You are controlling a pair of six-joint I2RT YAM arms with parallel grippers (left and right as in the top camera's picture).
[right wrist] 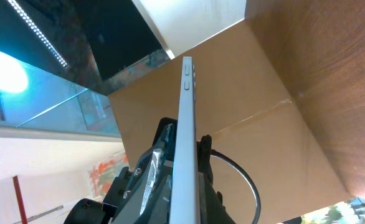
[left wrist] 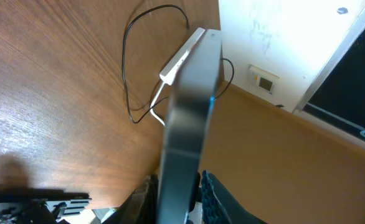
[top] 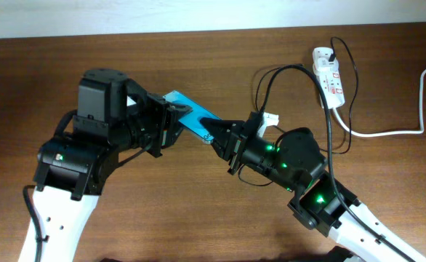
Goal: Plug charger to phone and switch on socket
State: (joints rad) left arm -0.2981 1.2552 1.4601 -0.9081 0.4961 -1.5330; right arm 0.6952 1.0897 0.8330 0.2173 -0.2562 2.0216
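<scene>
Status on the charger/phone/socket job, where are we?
Done: charger plug looks seated in the socket. In hand: left gripper and right gripper both clamp the phone in the air. To do: connector tip into phone (not visibly in), then socket switch.

Cyan-blue phone (top: 191, 115), black charger (top: 328, 131), white socket (top: 328, 76), seemingly red switches (top: 335, 84).

Overhead: fixed high, facing straight down on the table (top: 198, 225), far enough back to take in the phone (top: 190, 115) at centre and the socket (top: 328, 76) upper right. Left wrist: very close, sighting edge-on along the phone (left wrist: 189, 124), across the tabletop to the socket (left wrist: 182, 55). Right wrist: equally close, sighting along the same phone (right wrist: 186, 143) toward the room beyond; all three views share it.
</scene>
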